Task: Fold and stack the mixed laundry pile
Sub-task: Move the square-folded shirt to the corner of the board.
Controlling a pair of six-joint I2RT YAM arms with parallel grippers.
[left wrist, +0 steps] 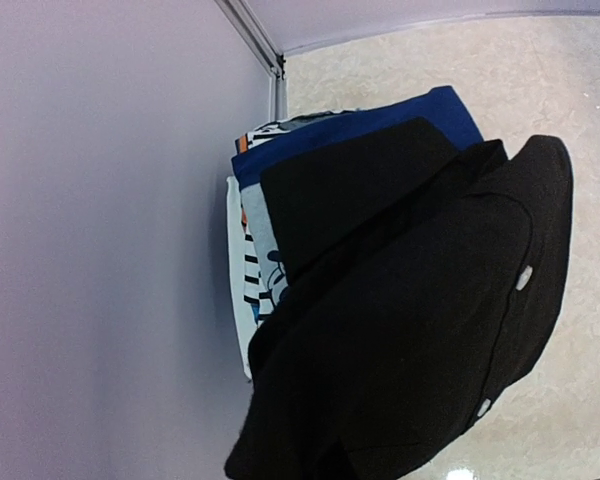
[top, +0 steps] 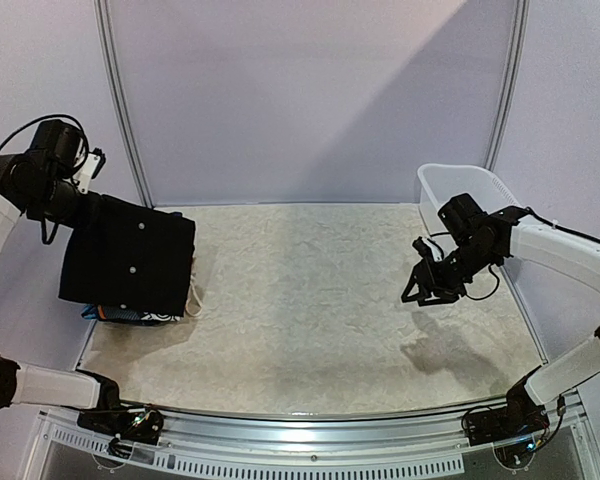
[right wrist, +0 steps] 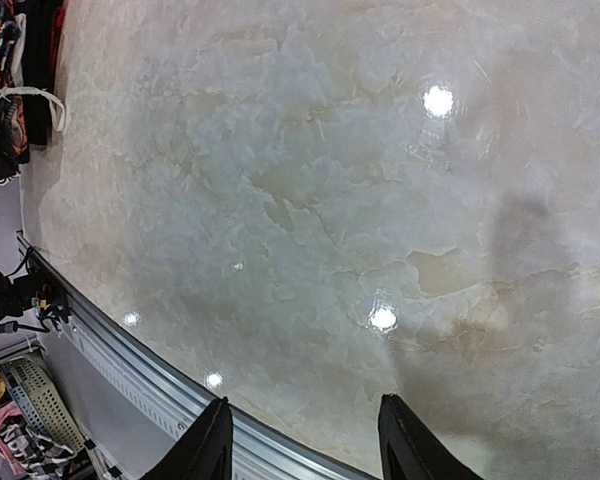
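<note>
A large black garment (top: 130,255) with small white buttons hangs folded from my left gripper (top: 88,205) at the table's far left, and the cloth hides the fingers. Under it lies a stack (top: 140,314) of folded clothes. In the left wrist view the black garment (left wrist: 410,330) covers most of that stack; a navy blue piece (left wrist: 420,112) and a striped and cartoon-print edge (left wrist: 258,270) stick out. My right gripper (top: 426,290) hovers over the bare table on the right. Its jaws (right wrist: 305,425) stand open with nothing between them.
A white plastic tub (top: 465,185) stands at the back right, just behind the right arm. A white cord (top: 195,292) hangs off the stack's right side. The left wall (left wrist: 100,240) runs close beside the stack. The table's metal front rail (right wrist: 130,360) is near the right gripper.
</note>
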